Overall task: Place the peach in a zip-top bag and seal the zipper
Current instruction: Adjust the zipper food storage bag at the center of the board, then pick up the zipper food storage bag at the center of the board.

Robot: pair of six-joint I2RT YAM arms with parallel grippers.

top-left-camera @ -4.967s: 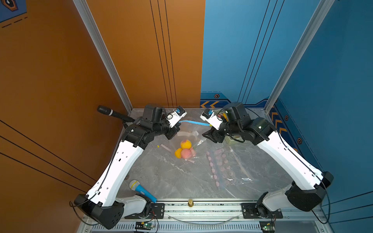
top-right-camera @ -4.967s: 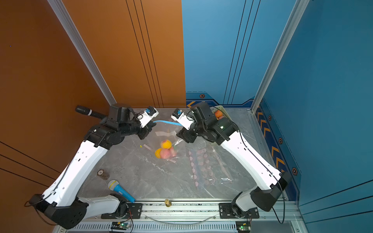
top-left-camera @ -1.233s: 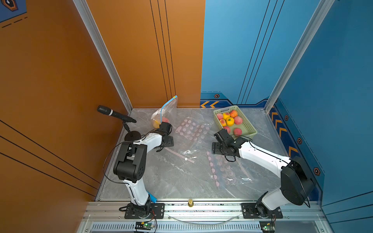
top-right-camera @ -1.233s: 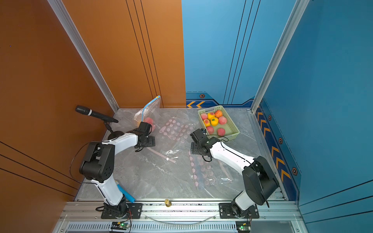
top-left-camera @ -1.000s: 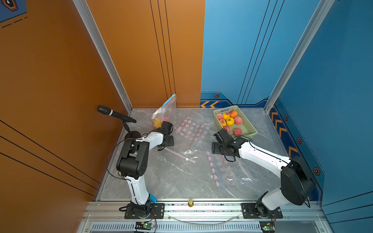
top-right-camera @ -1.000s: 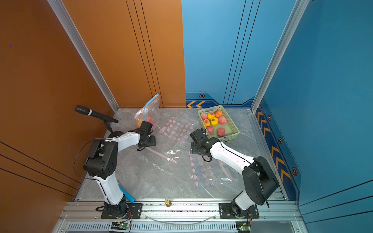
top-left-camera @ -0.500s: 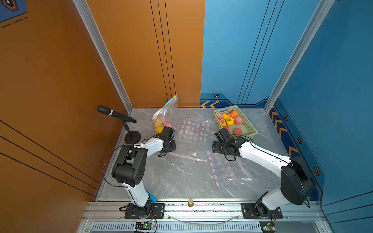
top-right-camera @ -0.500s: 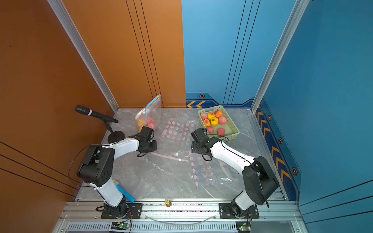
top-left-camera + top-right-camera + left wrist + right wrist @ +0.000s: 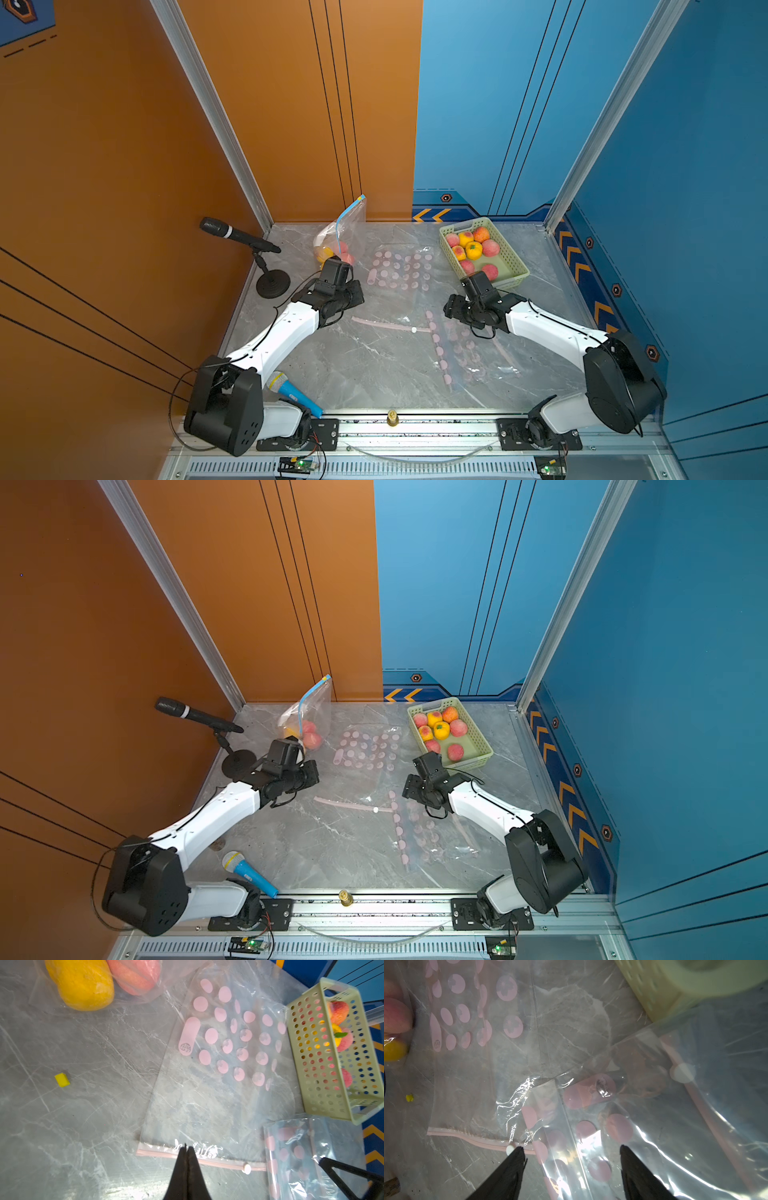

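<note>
On the surface (image 9: 353, 374), a flat zip-top bag (image 9: 395, 303) lies mid-way. Behind it to the right stands a basket (image 9: 512, 281) holding peaches (image 9: 491, 247). Behind it to the left stands a filled bag (image 9: 351, 232), and further left a microphone on a stand (image 9: 232, 233). A second flat bag (image 9: 465, 353) meets its front right corner. A handheld microphone (image 9: 291, 390) lies front left.

The clear zip-top bag (image 9: 218, 1088) is printed with pink dots; the worktop (image 9: 83, 1115) is veined in grey.
</note>
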